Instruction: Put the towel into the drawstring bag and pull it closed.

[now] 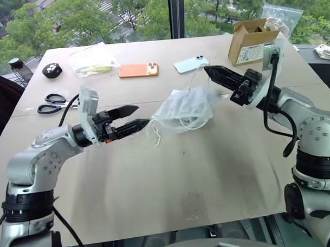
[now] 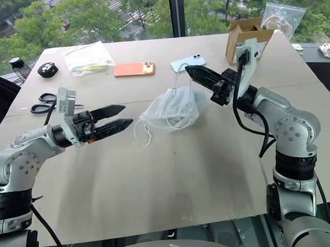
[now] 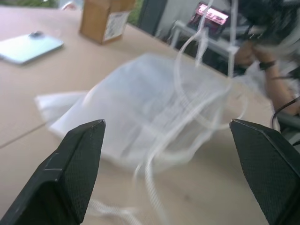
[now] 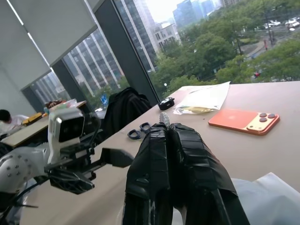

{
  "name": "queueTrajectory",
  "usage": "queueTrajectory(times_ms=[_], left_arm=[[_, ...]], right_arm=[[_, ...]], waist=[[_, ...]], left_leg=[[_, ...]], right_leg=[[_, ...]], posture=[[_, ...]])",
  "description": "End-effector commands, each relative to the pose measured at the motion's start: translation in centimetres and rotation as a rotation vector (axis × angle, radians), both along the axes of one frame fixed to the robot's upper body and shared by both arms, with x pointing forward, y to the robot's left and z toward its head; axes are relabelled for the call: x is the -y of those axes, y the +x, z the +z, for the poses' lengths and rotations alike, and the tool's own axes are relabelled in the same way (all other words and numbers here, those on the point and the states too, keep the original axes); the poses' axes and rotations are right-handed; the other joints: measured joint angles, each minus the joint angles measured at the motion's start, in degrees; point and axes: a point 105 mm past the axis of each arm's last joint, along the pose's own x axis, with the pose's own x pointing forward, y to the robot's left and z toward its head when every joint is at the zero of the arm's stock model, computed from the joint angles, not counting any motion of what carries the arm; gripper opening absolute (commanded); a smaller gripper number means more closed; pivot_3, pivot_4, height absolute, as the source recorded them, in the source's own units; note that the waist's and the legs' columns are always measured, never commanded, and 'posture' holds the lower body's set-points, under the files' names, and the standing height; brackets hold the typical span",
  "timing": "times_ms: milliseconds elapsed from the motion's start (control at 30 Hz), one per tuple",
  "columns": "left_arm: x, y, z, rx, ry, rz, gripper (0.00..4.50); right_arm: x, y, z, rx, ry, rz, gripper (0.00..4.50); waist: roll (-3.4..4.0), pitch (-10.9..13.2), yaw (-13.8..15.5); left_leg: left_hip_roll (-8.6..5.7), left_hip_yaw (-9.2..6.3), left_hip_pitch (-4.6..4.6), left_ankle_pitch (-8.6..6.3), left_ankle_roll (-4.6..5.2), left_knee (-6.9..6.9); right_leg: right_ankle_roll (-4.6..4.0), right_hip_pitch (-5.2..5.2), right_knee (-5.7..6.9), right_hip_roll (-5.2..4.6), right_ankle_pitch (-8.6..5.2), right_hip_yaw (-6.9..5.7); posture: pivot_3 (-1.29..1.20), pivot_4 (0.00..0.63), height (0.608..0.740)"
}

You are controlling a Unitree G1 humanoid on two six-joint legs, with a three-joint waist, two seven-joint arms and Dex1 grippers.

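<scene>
The drawstring bag (image 1: 183,108) lies bulging on the middle of the table, thin and translucent white, with loose cord loops trailing at its near left. One cord (image 1: 195,84) rises taut from the bag to my right gripper (image 1: 207,71), which is shut on it above the bag's far right corner. My left gripper (image 1: 142,115) hovers open just left of the bag, pointing at it, with nothing between its fingers (image 3: 79,154). The towel is hidden; I cannot make it out through the bag.
Behind the bag lie an orange phone (image 1: 138,70) and a pale blue phone (image 1: 191,63). A cardboard box (image 1: 250,40) stands at the back right. Scissors (image 1: 53,103), a black round object (image 1: 52,69) and a clear zip bag with yellow contents (image 1: 92,60) are at the left.
</scene>
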Motion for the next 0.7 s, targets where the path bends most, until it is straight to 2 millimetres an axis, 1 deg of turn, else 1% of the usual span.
queueTrajectory(times_ms=[33,67,167,233,333,367,433,500,533,633,700], left_arm=[[0.7,-0.7,-1.5,0.015,0.107,-0.053,4.4],[1.2,-0.6,-2.2,0.006,0.113,-0.056,4.4],[2.1,-0.2,-3.1,-0.006,0.095,-0.044,4.4],[3.0,0.2,-4.0,-0.011,0.105,-0.036,4.4],[3.0,1.3,-4.9,0.005,0.122,0.035,4.4],[3.0,1.4,-5.0,0.004,0.115,0.038,4.4],[3.0,1.3,-4.9,0.031,0.12,0.032,4.4],[2.3,2.2,-4.4,0.069,0.111,0.105,4.4],[1.8,2.8,-3.9,0.105,0.108,0.158,4.4],[0.8,3.8,-2.4,0.183,0.081,0.25,4.4],[0.4,4.4,-1.7,0.221,0.072,0.299,4.4]], right_arm=[[0.2,-0.4,1.2,0.045,0.041,-0.001,0.0],[0.2,-0.4,1.2,0.046,0.045,0.0,0.0],[0.0,-0.4,1.3,0.049,0.051,0.002,0.0],[0.0,-0.5,1.4,0.052,0.05,0.001,0.0],[0.1,-0.5,1.4,0.054,0.05,-0.006,0.0],[0.1,-0.5,1.4,0.055,0.051,-0.011,0.0],[0.4,-0.4,1.4,0.059,0.048,-0.038,0.0],[0.8,0.2,1.2,0.089,0.008,-0.109,0.0],[1.2,0.7,1.1,0.12,-0.032,-0.167,0.0],[2.7,2.9,0.6,0.218,-0.188,-0.39,0.0],[3.6,3.9,0.0,0.306,-0.342,-0.499,0.0]], waist=[[0.01,0.0,0.0],[0.01,0.0,0.0],[0.01,0.0,0.2],[0.01,0.0,0.2],[0.01,0.0,0.1],[0.01,0.0,0.1],[0.01,0.0,-0.1],[0.01,0.0,0.0],[0.01,0.0,0.1],[0.0,0.0,0.2],[0.0,0.0,0.2]], left_leg=[[0.0,0.0,0.0,-0.05,0.08,0.0],[0.0,0.01,0.0,-0.05,0.09,-0.01],[-0.01,0.0,-0.01,-0.07,0.11,-0.02],[0.0,-0.01,-0.02,-0.07,0.12,-0.01],[-0.01,-0.01,-0.02,-0.08,0.13,-0.01],[-0.01,-0.01,-0.02,-0.08,0.13,-0.01],[0.0,0.0,-0.02,-0.08,0.13,-0.02],[0.0,0.0,-0.02,-0.08,0.13,-0.03],[0.0,0.0,-0.02,-0.08,0.13,-0.03],[-0.02,0.0,-0.03,-0.08,0.14,0.0],[-0.03,0.0,-0.03,-0.08,0.13,0.02]], right_leg=[[0.0,0.0,-0.01,0.0,0.0,0.0],[0.0,0.0,-0.01,-0.02,0.0,0.02],[0.0,0.0,-0.02,-0.05,0.0,-0.01],[0.0,0.0,-0.01,-0.05,0.0,-0.03],[0.0,0.0,0.0,-0.05,0.0,-0.02],[0.0,0.0,0.0,-0.04,0.0,-0.02],[0.0,-0.01,0.01,-0.02,0.0,0.0],[0.0,-0.02,0.01,-0.02,0.0,0.01],[0.0,-0.02,0.01,-0.03,0.0,0.01],[0.0,-0.02,0.01,-0.04,0.0,-0.01],[0.01,-0.02,0.01,-0.03,0.0,-0.02]], posture=[[0.0,0.15,0.74],[0.0,0.15,0.74],[0.0,0.15,0.74],[0.0,0.15,0.74],[0.0,0.15,0.74],[0.0,0.15,0.74],[0.0,0.15,0.74],[0.0,0.15,0.74],[0.0,0.15,0.74],[0.0,0.15,0.74],[0.0,0.15,0.74]])
